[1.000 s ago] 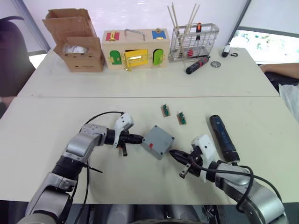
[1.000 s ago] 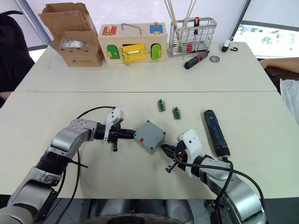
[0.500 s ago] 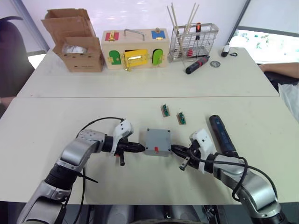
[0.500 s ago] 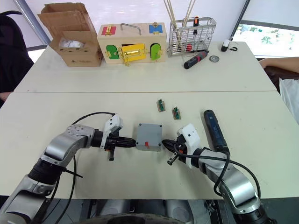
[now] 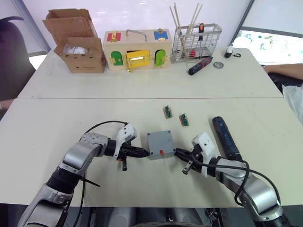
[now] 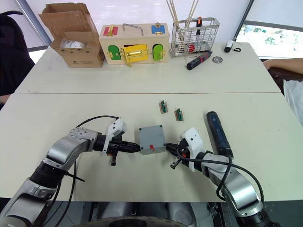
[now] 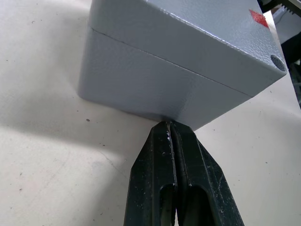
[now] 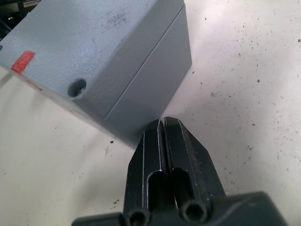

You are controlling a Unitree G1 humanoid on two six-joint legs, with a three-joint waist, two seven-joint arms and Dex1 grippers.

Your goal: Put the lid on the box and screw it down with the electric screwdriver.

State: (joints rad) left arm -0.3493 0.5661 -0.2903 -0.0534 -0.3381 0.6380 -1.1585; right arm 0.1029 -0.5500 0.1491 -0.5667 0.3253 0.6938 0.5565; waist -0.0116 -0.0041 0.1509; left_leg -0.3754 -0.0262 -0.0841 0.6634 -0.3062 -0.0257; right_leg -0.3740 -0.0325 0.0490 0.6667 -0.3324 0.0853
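The box sits at the centre of the frame on the near surface, with the lid already seated on top; the seam between them runs straight along the side walls in both wrist views. A red mark and a corner screw hole show on the lid.

The left pincer has its fingers pressed together, the tip touching the box's lower edge at a corner. The right pincer is likewise pressed together, its tip against the opposite lower corner. Neither pinches anything.

The electric screwdriver lies right of centre, just beyond the right wrist. Two small green parts lie above the box. Bare surface stretches across the left and lower middle of the frame.
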